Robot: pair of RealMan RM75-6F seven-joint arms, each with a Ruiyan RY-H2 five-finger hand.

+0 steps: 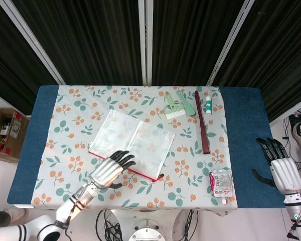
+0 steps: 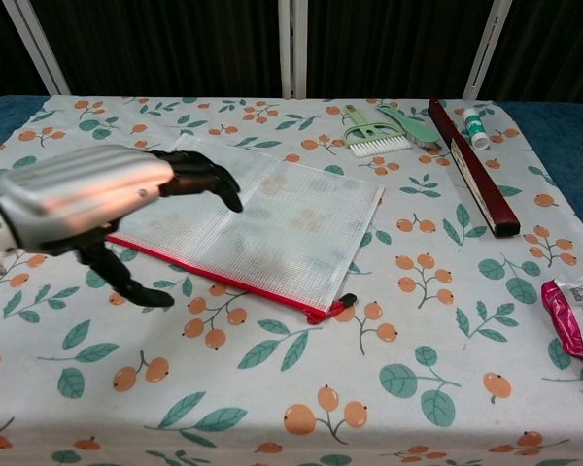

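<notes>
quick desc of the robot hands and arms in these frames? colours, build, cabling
Left robot hand: ribbed silver metallic back, black fingers and black thumb. Its forearm is silver with small orange marks, ending in a white segment with a black band. Right robot hand: same silver back and black fingers on a white wrist, with a thin black cable beside that wrist. No sleeves.

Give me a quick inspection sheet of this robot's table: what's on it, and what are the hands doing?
Surface: floral cloth over a blue table.
Job's things: clear mesh pouch with red zipper edge, lying flat.
Clutter: green brush, green comb, dark folding fan, glue stick, pink packet.
Hands: left hand open, above the pouch's near edge; right hand open, off the table's right side.
Cables: some under the table's front.
Surroundings: dark curtains, cardboard box.
</notes>
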